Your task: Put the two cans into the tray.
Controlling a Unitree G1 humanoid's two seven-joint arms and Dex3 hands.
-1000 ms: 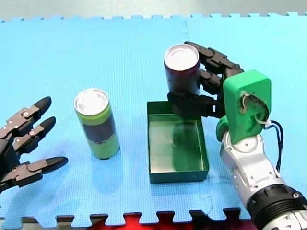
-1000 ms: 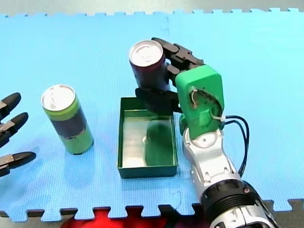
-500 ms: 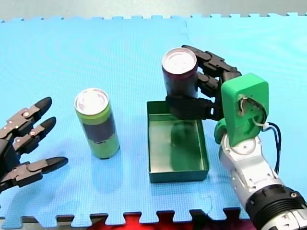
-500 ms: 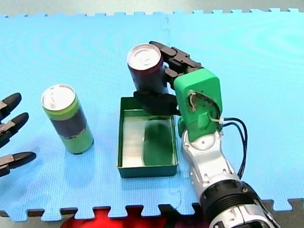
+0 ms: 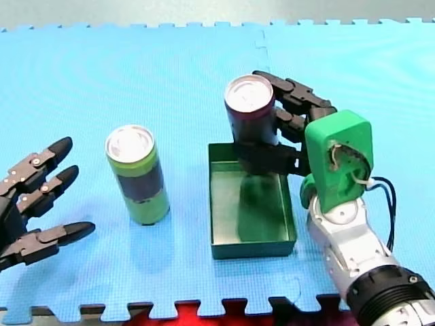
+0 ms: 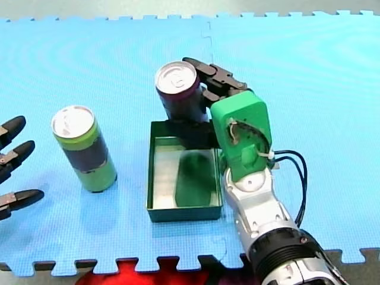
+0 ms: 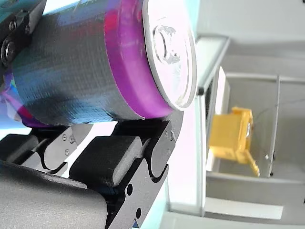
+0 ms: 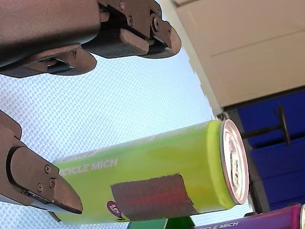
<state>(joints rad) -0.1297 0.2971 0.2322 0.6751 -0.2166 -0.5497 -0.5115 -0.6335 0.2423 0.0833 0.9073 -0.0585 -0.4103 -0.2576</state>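
purple can (image 5: 250, 115): dark grey band | lime can (image 5: 138, 176): dark band (both silver-topped) | tray (image 5: 251, 250): dark green | mat (image 5: 136, 75): blue

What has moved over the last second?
The right hand, shut on the purple can, shifted slightly left and nearer, toward the far end of the green tray. The green can, the tray and the left hand at the left edge of the mat stayed put.
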